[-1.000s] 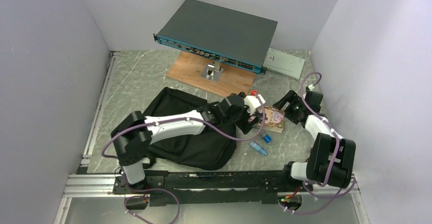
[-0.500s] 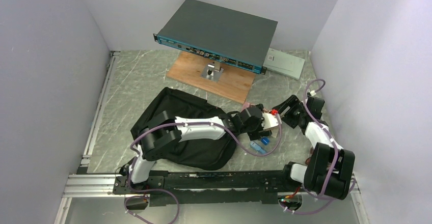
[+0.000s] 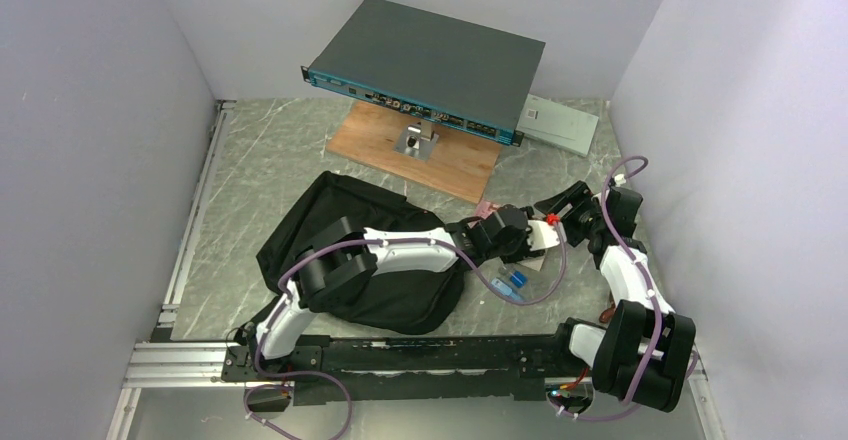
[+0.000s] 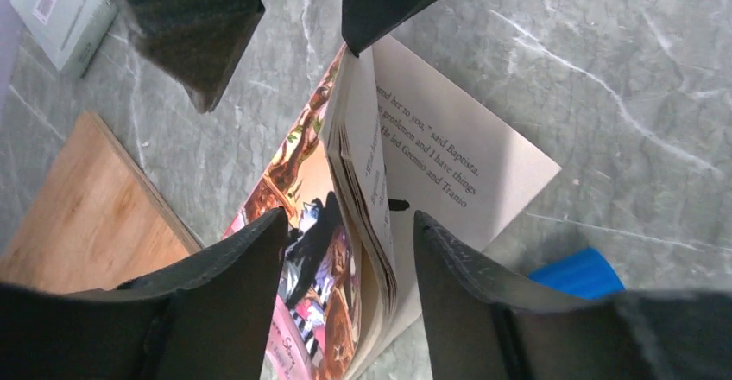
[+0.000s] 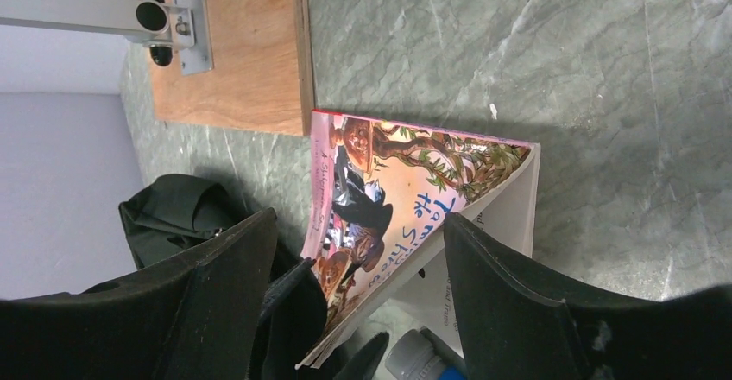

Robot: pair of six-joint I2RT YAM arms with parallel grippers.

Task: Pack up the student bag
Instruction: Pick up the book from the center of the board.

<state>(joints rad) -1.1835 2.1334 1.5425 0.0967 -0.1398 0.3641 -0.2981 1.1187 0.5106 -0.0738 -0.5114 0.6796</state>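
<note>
The black soft fabric student bag [image 3: 335, 210] lies slumped on the grey-green marbled table [image 3: 265, 155], partly hidden beneath the left arm. Beside it, both hands meet over a half-open illustrated paperback book [image 5: 406, 190]. The left hand [image 4: 345, 233] straddles its pages with fingers spread, and the right hand [image 5: 358, 224] is likewise released. A small blue plastic object [image 4: 577, 273] is cut off behind a finger and too little shows to identify it.

White left arm [image 3: 400, 248] hides the black fabric backpack's [image 3: 340, 205] middle; left gripper [image 4: 347, 220] partly covers a blue plastic object [image 4: 580, 272].
</note>
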